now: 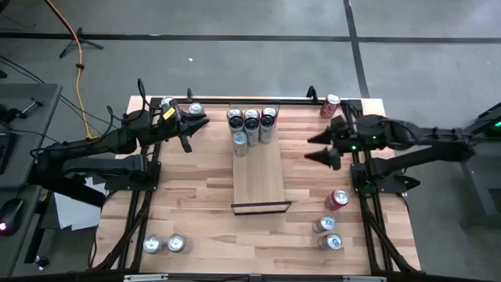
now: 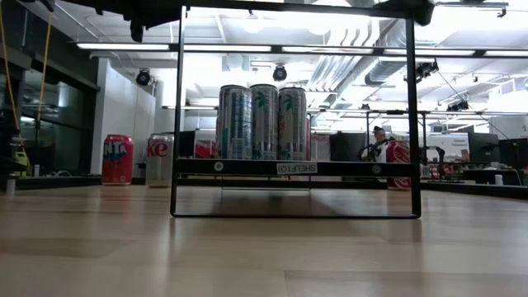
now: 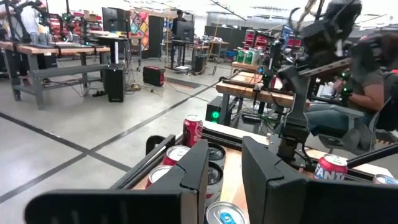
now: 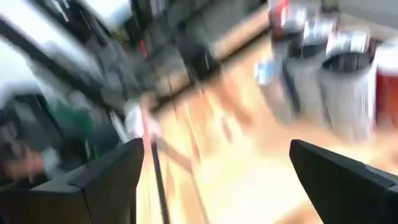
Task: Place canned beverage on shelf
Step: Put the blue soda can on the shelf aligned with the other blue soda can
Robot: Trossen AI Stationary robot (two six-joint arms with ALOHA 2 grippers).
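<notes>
Your shelf sits mid-table with a bunch of tall cans already packed at its far end, and the loose stock is scattered around it: three cans by the right edge, with the red can nearest the shelf and two silver ones just below it in the overhead view, plus another red one at the far right corner and a pair at the near left corner. The right gripper hovers empty just right of the shelf's far end, fingers spread wide apart, so it's the obvious one to send for the red can. The left gripper is parked near the far left corner, fingers close together with only a narrow gap showing in its wrist view, nothing between them. For handling, I'd guess these are full, so fairly heavy for their size, stiff enough if you squeeze mid-body but smooth and slippery (thin walls will dent if you clamp hard). Grab around the middle of the cylinder, fingers level on opposite sides, not at the rim, and keep it upright, since tall cans tip easily when set down beside the ones already there.
</notes>
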